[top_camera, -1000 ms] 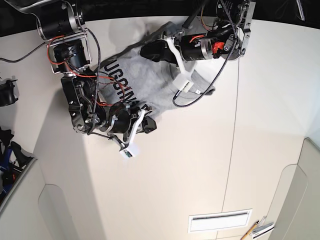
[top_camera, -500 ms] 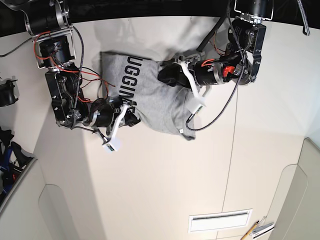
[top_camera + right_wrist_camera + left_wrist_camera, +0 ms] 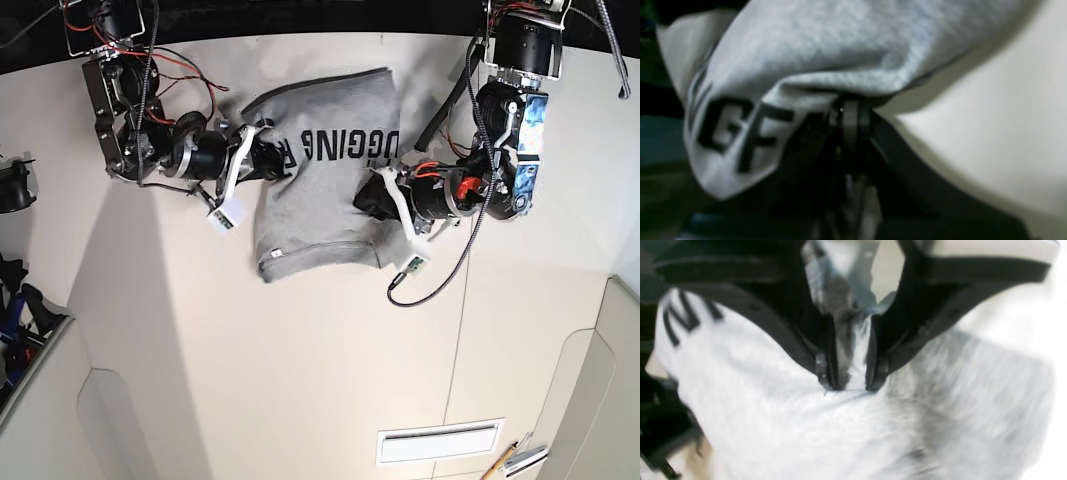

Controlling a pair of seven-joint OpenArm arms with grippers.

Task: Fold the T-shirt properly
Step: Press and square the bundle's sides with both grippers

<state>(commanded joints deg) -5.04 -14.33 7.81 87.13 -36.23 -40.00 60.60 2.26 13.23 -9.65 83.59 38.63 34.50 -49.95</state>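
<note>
- Grey cloth, black capitals on it: the T-shirt [image 3: 320, 215], gathered into a compact bundle on the desk [image 3: 300, 370], between the two arms. Lettering faces up and reads upside down from the base view; near edge runs roughly straight, with a small pale tag near its left end in that view.
- Right pincer [image 3: 268, 160] at the bundle's side, on the base view's left. Right wrist view: tips meet under a fold, close by two of the letters. Dark there; looks clenched on the T-shirt's edge.
- Left pincer [image 3: 378, 197] at the opposite side. Left wrist view: a narrow gap between the fingers, pale fabric running up through it. Judged to be gripping the T-shirt, though blur leaves the pinch uncertain.
- Reason for the placing, as I judge it: one hold per side lets the arms pull against each other, square the bundle and turn it as one piece. Creases slant in toward the right pincer, which fits a pull there.
- Pose: both arms come in from the far side of the desk, forearms low, wrists angled inward so the tips face each other across the cloth.
- Folding looks well along. Next, probably: lay flat, let go gently, smooth. Risk: uneven tension skewing the layers.
</note>
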